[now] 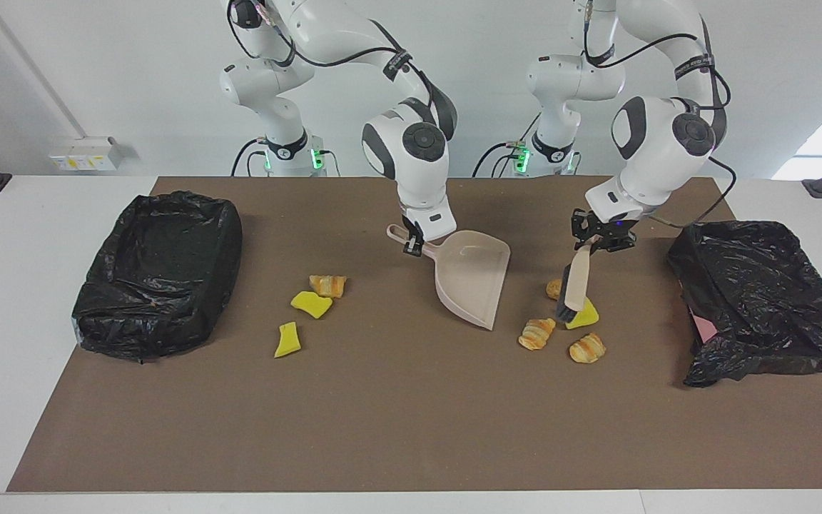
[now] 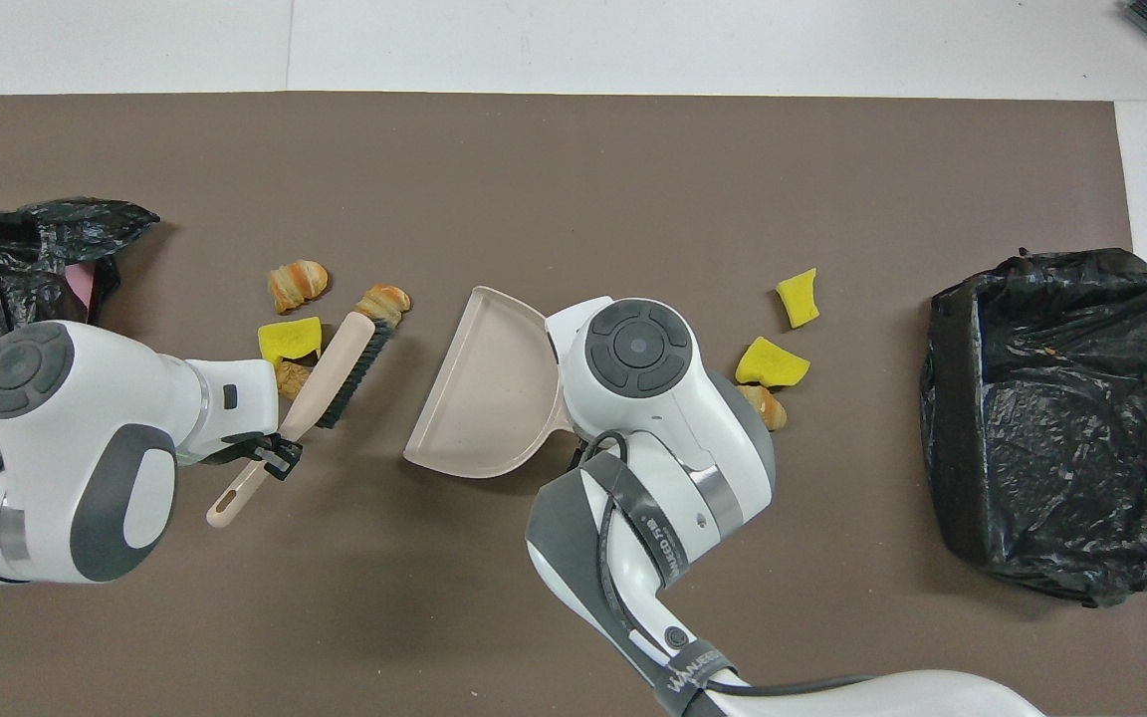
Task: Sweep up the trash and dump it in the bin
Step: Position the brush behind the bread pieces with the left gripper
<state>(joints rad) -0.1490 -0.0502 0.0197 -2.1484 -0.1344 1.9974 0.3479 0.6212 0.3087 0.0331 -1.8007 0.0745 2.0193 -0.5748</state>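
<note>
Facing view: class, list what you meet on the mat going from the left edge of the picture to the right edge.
Black-lined bin → yellow sponge scrap → pastry → dustpan → striped pastry → brush → second black-lined bin.

A brown mat (image 1: 397, 428) is spread over most of a white table (image 1: 18, 285). A beige dustpan (image 1: 472, 282) is seen tilted above the middle of the mat, its open mouth turned toward the left arm's end of the table. A beige brush (image 1: 574, 289) with dark bristles is seen just beside it toward that end, its bristle end lowest. On the wall by the right arm's end of the table, a white socket box (image 1: 86, 152) is mounted. Green lights (image 1: 521, 153) are lit at the arms' bases.
</note>
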